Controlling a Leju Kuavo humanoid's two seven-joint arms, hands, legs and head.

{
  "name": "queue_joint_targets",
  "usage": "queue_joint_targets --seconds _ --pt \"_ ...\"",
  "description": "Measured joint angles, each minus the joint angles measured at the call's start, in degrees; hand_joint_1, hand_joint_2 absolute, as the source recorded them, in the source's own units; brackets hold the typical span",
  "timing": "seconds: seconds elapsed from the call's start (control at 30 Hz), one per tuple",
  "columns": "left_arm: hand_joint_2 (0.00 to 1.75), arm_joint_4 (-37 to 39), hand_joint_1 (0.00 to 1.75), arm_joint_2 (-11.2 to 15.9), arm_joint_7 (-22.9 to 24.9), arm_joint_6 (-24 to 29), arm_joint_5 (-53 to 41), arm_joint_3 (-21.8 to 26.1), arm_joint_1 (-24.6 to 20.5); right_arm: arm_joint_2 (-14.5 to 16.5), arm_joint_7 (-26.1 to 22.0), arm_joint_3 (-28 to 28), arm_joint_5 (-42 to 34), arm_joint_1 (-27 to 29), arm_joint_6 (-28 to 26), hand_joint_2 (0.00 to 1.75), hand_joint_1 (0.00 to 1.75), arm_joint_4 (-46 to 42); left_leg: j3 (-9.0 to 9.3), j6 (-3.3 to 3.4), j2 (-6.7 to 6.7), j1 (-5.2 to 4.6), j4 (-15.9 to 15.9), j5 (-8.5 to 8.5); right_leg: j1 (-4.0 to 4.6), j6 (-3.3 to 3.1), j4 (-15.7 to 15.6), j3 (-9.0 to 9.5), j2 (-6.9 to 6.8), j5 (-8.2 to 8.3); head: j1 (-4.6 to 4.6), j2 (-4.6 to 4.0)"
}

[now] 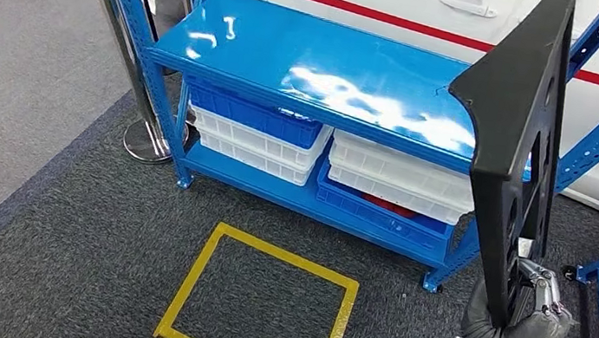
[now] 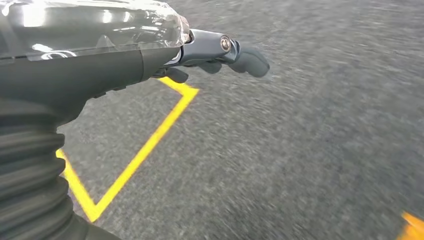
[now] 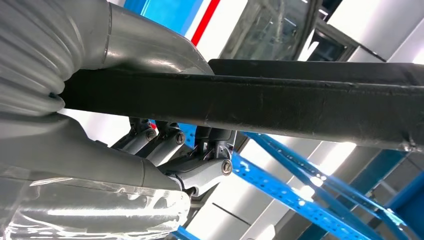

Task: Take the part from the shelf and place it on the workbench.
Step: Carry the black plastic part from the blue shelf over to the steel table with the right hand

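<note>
Right hand (image 1: 532, 315) clamped on the part (image 1: 515, 154), fingers (image 3: 165, 145) wrapped round its lower end from one side, thumb from the other. Held clear of the shelf (image 1: 310, 61), off to its right, long axis upright and rising straight above the hand. Left hand (image 2: 220, 52) hung over carpet beside the yellow floor square (image 1: 261, 304), holding nothing; fingers looked loosely curled, though blur made that hard to judge. No desk among the surroundings, so a turn probably needed next, right hand alone carrying, tall load kept upright.
</note>
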Motion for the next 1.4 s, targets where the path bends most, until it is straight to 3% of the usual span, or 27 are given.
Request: queue_joint_targets --seconds 0.03,0.1,0.13,0.17,0.2,0.23,0.3,0.33,0.4,0.47,0.53,0.63,0.67,0.7,0.77,0.83,0.9,0.97,1.03,1.13,1.17,1.2,1.23,1.27,1.33,1.4 --pt "1.75 0.0 0.00 0.0 0.1 0.0 0.0 0.0 0.1 0.0 -0.1 0.0 0.0 0.1 0.0 1.75 1.75 0.0 -0.28 0.47 -0.31 0.05 -0.2 0.50 -0.04 0.23 2.1 -0.89 0.86 -1.66 0.01 0.00" --pt "1.75 0.0 0.00 0.0 0.2 0.0 0.1 0.0 0.1 0.0 -0.2 0.0 0.0 0.5 0.0 1.75 1.75 -0.1 -1.09 1.02 -1.00 -0.08 -0.1 1.23 -0.08 0.38 9.3 -3.83 2.36 -6.23 0.02 0.00" --pt "1.75 0.0 0.00 0.0 0.1 0.0 0.1 0.0 0.2 0.0 -0.3 0.0 0.0 0.7 0.0 1.75 1.75 -0.1 -1.51 1.12 -1.44 -0.20 0.0 1.49 -0.07 0.38 13.0 -5.19 2.58 -7.86 0.02 0.00" --pt "1.75 0.0 0.00 0.0 0.0 0.0 0.0 0.0 0.3 0.1 -0.4 0.0 -0.1 1.0 0.0 1.75 1.75 -0.1 -1.87 1.16 -1.96 -0.31 0.1 1.69 -0.05 0.32 15.1 -5.84 2.67 -8.48 0.02 0.00" --pt "1.75 0.0 0.00 0.0 -0.2 0.0 -0.1 0.0 0.4 0.1 -0.5 0.0 -0.1 1.3 0.0 1.75 1.75 -0.1 -2.14 1.14 -2.53 -0.39 0.2 1.82 -0.01 0.17 15.0 -5.37 2.77 -7.95 0.02 0.00" --pt "1.75 0.0 0.00 0.0 -0.4 0.0 -0.4 0.0 0.5 0.1 -0.5 0.0 -0.2 1.6 0.0 1.75 1.75 -0.2 -2.30 1.12 -3.16 -0.45 0.4 1.89 0.04 -0.08 12.7 -3.79 2.99 -6.47 0.01 0.00" --pt "1.75 0.0 0.00 -0.1 -1.0 0.0 -1.1 -0.2 0.5 0.2 -0.8 -0.1 -0.6 2.4 0.0 1.75 1.75 -0.8 -2.60 1.01 -4.31 -0.51 0.7 1.89 0.10 -0.86 4.9 0.73 5.12 -3.02 0.00 0.00" --pt "1.75 0.0 0.00 -0.1 -1.4 -0.1 -1.5 -0.3 0.4 0.2 -1.0 -0.3 -0.9 2.9 0.0 1.75 1.75 -1.3 -2.92 0.85 -4.89 -0.51 1.0 1.90 0.09 -1.17 1.8 2.28 6.33 -2.10 -0.01 0.00" --pt "1.75 0.0 0.00 -0.1 -2.2 -0.1 -1.8 -0.5 0.1 0.3 -1.5 -0.6 -1.5 3.8 0.0 1.75 1.75 -2.2 -3.82 0.26 -6.01 -0.26 1.4 2.06 0.18 -1.43 -0.7 3.16 7.54 -2.06 -0.02 0.00" --pt "1.75 0.0 0.00 0.0 -3.2 0.0 -1.6 -0.6 0.1 0.3 -1.8 -0.9 -2.1 4.3 0.0 1.75 1.75 -2.6 -4.40 -0.46 -6.67 -0.12 1.5 2.12 0.00 -1.48 -1.5 3.27 6.34 -2.00 -0.01 0.00" --pt "1.75 0.0 0.00 0.1 -4.1 0.0 -1.1 -0.7 -0.1 0.3 -2.1 -1.1 -2.5 4.3 0.0 1.75 1.75 -2.6 -5.61 -1.09 -5.20 -0.27 3.9 0.52 -0.43 -1.78 -2.2 3.71 5.00 -1.84 -0.03 0.00" --pt "1.75 0.0 0.00 0.4 -4.7 -0.1 -0.4 -0.7 -0.4 0.3 -2.8 -1.2 -3.0 4.1 0.0 1.75 1.75 -2.1 -10.98 -2.03 -2.75 0.25 14.5 -4.24 -0.48 -2.03 -2.4 3.96 2.79 -1.91 -0.05 0.00" --pt "1.75 0.0 0.00 0.5 -4.7 -0.1 -0.2 -0.7 -0.4 0.3 -3.0 -1.2 -3.3 3.9 0.0 1.75 1.75 -1.7 -12.45 -2.33 -2.49 0.51 17.2 -4.81 -0.49 -2.01 -2.3 3.97 2.08 -1.97 -0.05 0.00" --pt "1.75 0.0 0.00 0.6 -4.7 -0.1 0.0 -0.7 -0.3 0.3 -3.2 -1.2 -3.5 3.6 0.0 1.75 1.75 -1.2 -12.96 -2.60 -2.28 0.73 17.9 -4.32 -0.54 -1.94 -2.3 3.97 1.41 -2.05 -0.05 0.00" --pt "1.75 0.0 0.00 0.8 -4.5 0.0 0.3 -0.7 -0.3 0.3 -3.5 -1.2 -3.9 2.8 0.0 1.75 1.75 -0.2 -10.48 -2.91 -1.44 1.05 12.5 -0.64 -0.69 -1.61 -2.0 4.08 0.28 -2.30 -0.05 0.00" --pt "1.75 0.0 0.00 0.9 -4.2 0.0 0.5 -0.6 -0.4 0.3 -3.7 -1.2 -4.1 2.0 0.1 1.75 1.75 0.7 -6.86 -2.66 0.87 0.87 5.0 2.25 -0.57 -1.01 -1.6 4.18 -0.67 -2.68 -0.04 0.00" --pt "1.75 0.0 0.00 0.9 -3.7 0.1 0.5 -0.6 -0.4 0.3 -3.9 -1.0 -4.2 1.3 0.1 1.75 1.75 1.5 -5.75 -1.89 1.81 0.50 2.2 2.81 -0.24 -0.38 -1.4 4.23 -1.56 -2.86 -0.02 0.00" --pt "1.75 0.0 0.00 0.9 -3.3 0.1 0.7 -0.6 -0.2 0.3 -4.0 -0.8 -4.3 0.8 0.1 1.75 1.75 2.1 -6.05 -0.97 0.50 0.45 2.2 3.17 -0.30 0.27 -1.4 4.32 -2.38 -2.90 -0.01 0.00" --pt "1.75 0.0 0.00 0.8 -3.0 0.2 0.8 -0.6 -0.2 0.2 -4.1 -0.6 -4.3 0.4 0.1 1.75 1.75 2.5 -6.13 -0.06 -0.59 0.50 1.8 3.66 -0.61 0.76 0.4 3.74 -1.07 -4.57 -0.01 0.00" --pt "1.75 0.0 0.00 0.8 -2.9 0.2 1.0 -0.6 -0.2 -0.1 -4.2 -0.4 -4.3 0.3 0.1 1.75 1.75 3.0 -6.43 0.69 -2.29 0.37 1.7 4.12 -0.59 0.82 10.7 -0.71 2.24 -10.45 0.01 0.00" --pt "1.75 0.0 0.00 0.8 -2.9 0.2 1.0 -0.6 -0.2 -0.2 -4.2 -0.3 -4.3 0.3 0.1 1.75 1.75 3.2 -6.52 0.77 -2.96 0.25 1.7 4.18 -0.50 0.75 13.8 -2.15 2.60 -11.54 0.01 0.00" --pt "1.75 0.0 0.00 0.8 -2.8 0.2 1.0 -0.6 -0.1 -0.2 -4.2 -0.3 -4.3 0.3 0.1 1.75 1.75 3.4 -6.58 0.81 -3.67 0.12 1.8 4.22 -0.44 0.63 15.0 -2.70 2.76 -11.42 0.01 0.00" --pt "1.75 0.0 0.00 0.8 -2.8 0.2 1.0 -0.6 -0.1 -0.3 -4.2 -0.3 -4.3 0.2 0.1 1.75 1.75 3.6 -6.59 0.81 -4.41 0.03 1.9 4.23 -0.42 0.43 14.1 -2.18 2.93 -10.20 0.01 0.00" --pt "1.75 0.0 0.00 0.8 -2.8 0.2 1.0 -0.6 -0.1 -0.3 -4.2 -0.3 -4.3 0.2 0.1 1.75 1.75 3.8 -6.58 0.78 -5.19 -0.03 2.0 4.22 -0.41 0.16 11.0 -0.63 3.37 -8.15 0.01 0.00" --pt "1.75 0.0 0.00 0.8 -3.2 0.1 1.0 -0.6 -0.2 -0.3 -4.3 -0.2 -4.3 0.2 0.0 1.75 1.75 3.9 -6.77 0.55 -6.55 -0.08 2.5 4.18 -0.46 -0.35 3.4 3.01 5.73 -4.86 0.02 0.00" --pt "1.75 0.0 0.00 0.8 -3.6 0.0 1.1 -0.6 -0.2 -0.4 -4.3 -0.2 -4.3 0.2 0.0 1.75 1.75 3.9 -7.34 -0.07 -7.74 0.03 2.8 4.33 -0.39 -0.52 -0.1 4.49 7.37 -4.13 0.01 0.00"
